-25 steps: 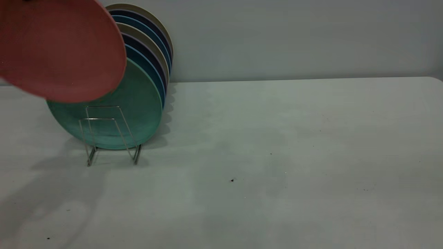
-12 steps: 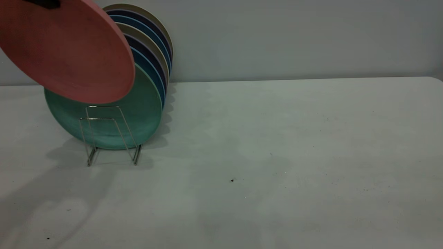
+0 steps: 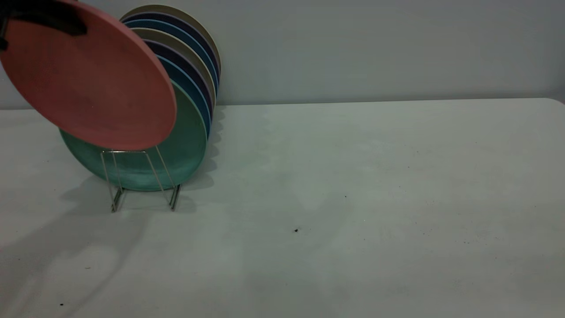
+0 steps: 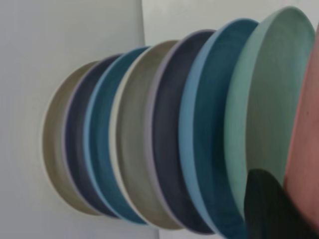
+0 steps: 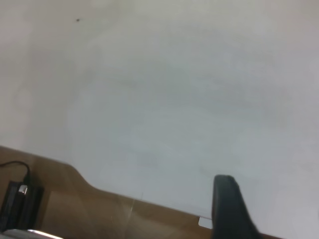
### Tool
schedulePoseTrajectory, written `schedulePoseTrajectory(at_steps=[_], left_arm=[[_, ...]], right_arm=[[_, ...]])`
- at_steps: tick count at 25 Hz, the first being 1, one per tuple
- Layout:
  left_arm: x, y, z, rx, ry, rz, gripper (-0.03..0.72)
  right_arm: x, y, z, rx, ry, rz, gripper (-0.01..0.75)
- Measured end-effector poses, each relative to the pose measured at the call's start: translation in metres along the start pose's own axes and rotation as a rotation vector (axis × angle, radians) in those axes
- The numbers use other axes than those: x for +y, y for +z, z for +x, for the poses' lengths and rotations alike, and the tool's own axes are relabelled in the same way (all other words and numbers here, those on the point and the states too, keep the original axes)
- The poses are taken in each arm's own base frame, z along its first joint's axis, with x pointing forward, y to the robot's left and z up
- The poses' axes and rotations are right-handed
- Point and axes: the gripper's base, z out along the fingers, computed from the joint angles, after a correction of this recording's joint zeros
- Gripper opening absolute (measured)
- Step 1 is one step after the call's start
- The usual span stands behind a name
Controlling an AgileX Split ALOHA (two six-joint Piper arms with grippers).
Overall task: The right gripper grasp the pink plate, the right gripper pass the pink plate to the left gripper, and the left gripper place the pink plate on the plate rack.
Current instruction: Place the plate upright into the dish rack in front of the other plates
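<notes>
One plate, the pink plate (image 3: 90, 77), is hanging clamped in the left gripper (image 3: 42, 20) (final step); next, lowering into the plate rack (image 3: 139, 176).

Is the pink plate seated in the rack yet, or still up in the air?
Not seated. The pink plate is tilted, its lower edge at the plate rack top wire, left gripper holding its rim.

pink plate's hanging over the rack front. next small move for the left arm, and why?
Probably ease the pink plate straight down into the free front slot of the plate rack. The left gripper holds its top edge; its bottom edge sits at the wire tops, not seated, just in front of the teal-green plate. Release only once it rests in the wires.
</notes>
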Motion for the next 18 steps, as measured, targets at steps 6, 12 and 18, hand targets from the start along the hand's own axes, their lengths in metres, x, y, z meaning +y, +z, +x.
schedulePoseTrajectory(at_steps=[6,12,18], left_arm=[[-0.004,0.011,0.003,0.001,-0.024,0.026,0.107],[-0.006,0.018,0.006,0.006,-0.148,0.043,0.107],[-0.01,0.029,0.01,0.013,-0.18,0.061,0.108]], right_arm=[[-0.001,0.0,0.0,0.003,-0.004,0.009,0.441],[-0.003,0.0,0.001,0.009,-0.011,0.028,0.441],[-0.003,0.0,0.001,0.012,-0.014,0.036,0.44]])
